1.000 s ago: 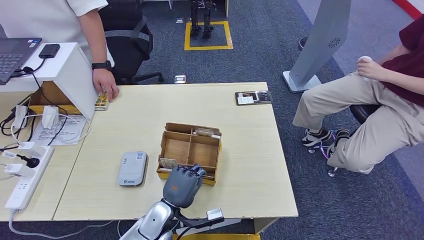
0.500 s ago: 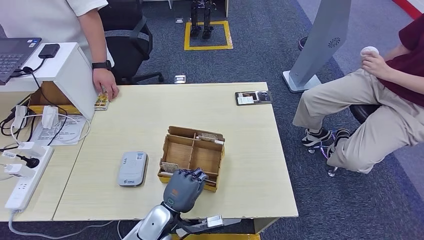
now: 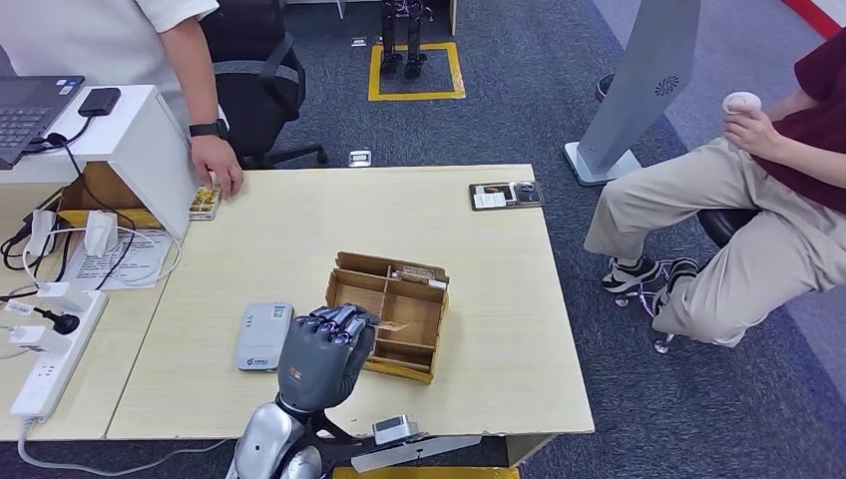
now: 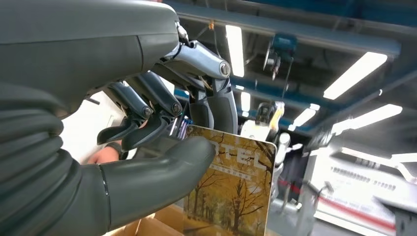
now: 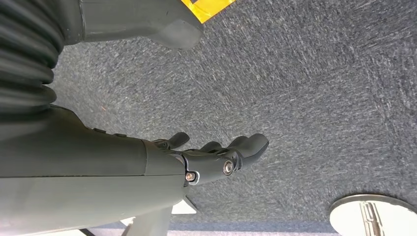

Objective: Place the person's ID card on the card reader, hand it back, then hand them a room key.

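My left hand (image 3: 321, 357) hovers over the table's near edge between the grey card reader (image 3: 263, 336) and the cardboard compartment box (image 3: 399, 304). In the left wrist view the thumb and fingers (image 4: 162, 169) pinch a room key card (image 4: 228, 191) printed with autumn trees and the letters "TEL". A standing person's hand (image 3: 221, 165) rests at the table's far left corner, beside a yellowish card (image 3: 204, 203). My right hand (image 5: 216, 157) hangs over grey carpet, fingers loosely apart and holding nothing.
A white stand (image 3: 135, 140) with a laptop (image 3: 30, 105) sits far left, with cables and a power strip (image 3: 50, 359) below it. A black card holder (image 3: 507, 195) lies at the far right corner. A seated person (image 3: 758, 200) is right of the table.
My left hand has risen from the box's near edge and swung left toward the card reader, now carrying a key card. The box has shifted slightly.
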